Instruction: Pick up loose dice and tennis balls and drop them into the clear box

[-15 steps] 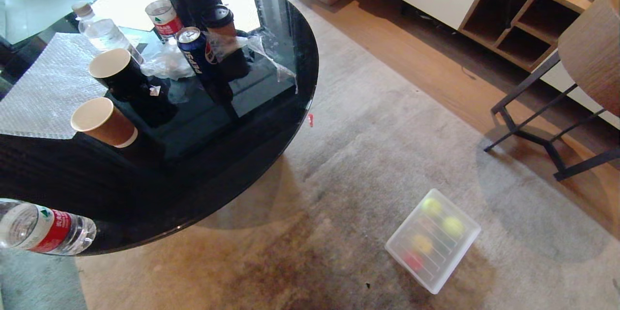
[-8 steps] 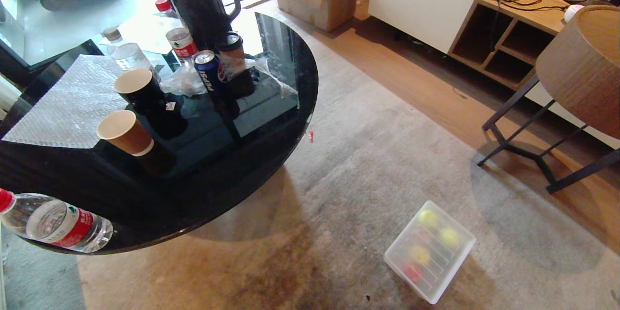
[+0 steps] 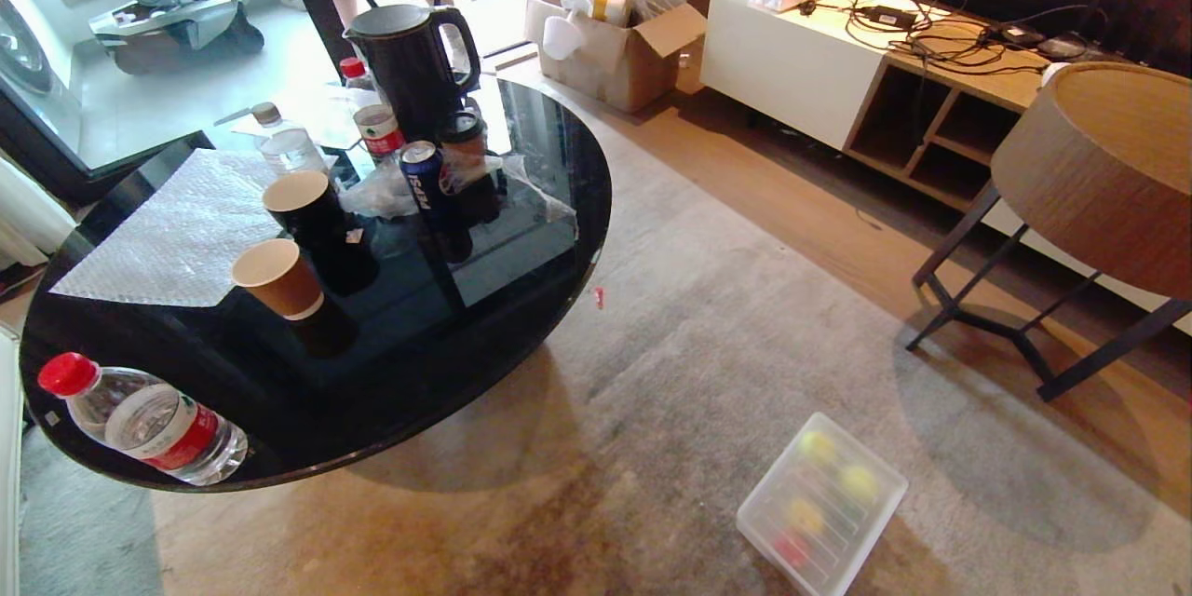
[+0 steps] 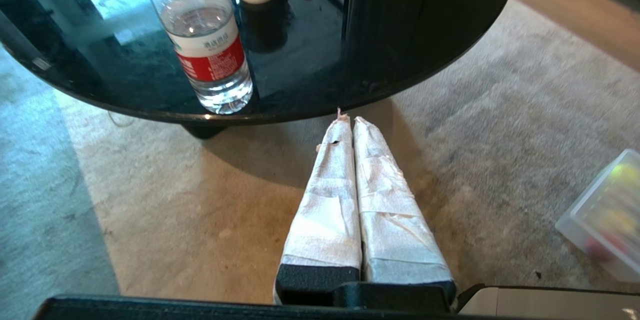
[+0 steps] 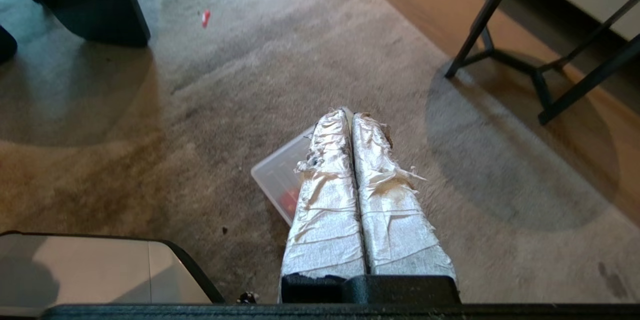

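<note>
The clear box [image 3: 762, 495] lies on the carpet at the lower right of the head view. Through its frosted plastic I make out two yellow-green tennis balls [image 3: 818, 445] [image 3: 858, 481], a yellow die [image 3: 805, 515] and a red die [image 3: 792, 548]. Neither arm shows in the head view. My left gripper [image 4: 348, 120] is shut and empty, hanging above the carpet near the black table's edge, with the clear box [image 4: 582, 215] off to one side. My right gripper [image 5: 348, 114] is shut and empty too, and its fingers hide most of the clear box [image 5: 272, 172].
A round black glass table [image 3: 521, 335] carries a water bottle [image 3: 140, 419], paper cups, a can and a kettle. A wooden side table on black legs [image 3: 1015, 335] stands to the right. A cabinet and a cardboard box are behind. A small red scrap [image 3: 598, 298] lies on the carpet.
The whole head view has tilted upward, so the table and box sit lower in the picture and more of the room shows. Nothing on the floor or table has moved.
</note>
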Controlling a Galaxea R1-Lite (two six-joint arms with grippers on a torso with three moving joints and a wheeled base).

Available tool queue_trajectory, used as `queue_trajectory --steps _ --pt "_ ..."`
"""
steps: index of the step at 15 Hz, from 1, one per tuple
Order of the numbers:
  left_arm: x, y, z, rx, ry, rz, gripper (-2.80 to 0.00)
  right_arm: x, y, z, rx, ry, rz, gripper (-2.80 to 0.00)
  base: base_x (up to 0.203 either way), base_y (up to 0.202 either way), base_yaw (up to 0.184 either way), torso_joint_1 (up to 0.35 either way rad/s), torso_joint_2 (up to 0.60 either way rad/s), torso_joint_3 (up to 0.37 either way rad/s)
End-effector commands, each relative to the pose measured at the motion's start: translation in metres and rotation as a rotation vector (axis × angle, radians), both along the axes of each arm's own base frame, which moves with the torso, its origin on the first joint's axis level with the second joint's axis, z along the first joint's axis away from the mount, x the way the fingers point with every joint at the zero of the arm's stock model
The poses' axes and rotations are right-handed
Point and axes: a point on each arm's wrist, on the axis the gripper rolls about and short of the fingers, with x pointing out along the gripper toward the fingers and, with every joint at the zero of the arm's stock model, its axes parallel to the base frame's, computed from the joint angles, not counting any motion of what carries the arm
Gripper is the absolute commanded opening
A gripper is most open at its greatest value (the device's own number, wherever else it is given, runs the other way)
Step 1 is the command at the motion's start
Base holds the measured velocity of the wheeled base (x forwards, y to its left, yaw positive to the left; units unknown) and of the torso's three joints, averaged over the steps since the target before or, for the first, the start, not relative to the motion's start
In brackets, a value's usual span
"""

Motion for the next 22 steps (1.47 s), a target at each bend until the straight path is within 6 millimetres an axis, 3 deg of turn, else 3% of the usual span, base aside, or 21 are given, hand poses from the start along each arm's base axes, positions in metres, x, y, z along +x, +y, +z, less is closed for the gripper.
queue_trajectory --steps 1,22 --pt "0.0001 0.0000 -0.0005 0.000 0.002 0.001 -2.80 0.0000 0.0000 0.0001 -0.001 0.000 0.000 -2.80 0.000 0.000 0.000 0.002 0.00 0.200" --pt "0.0001 0.0000 -0.0003 0.000 0.001 0.001 -2.80 0.0001 0.0000 0.0004 -0.002 -0.002 0.000 -2.80 0.000 0.000 0.000 0.003 0.00 0.201"
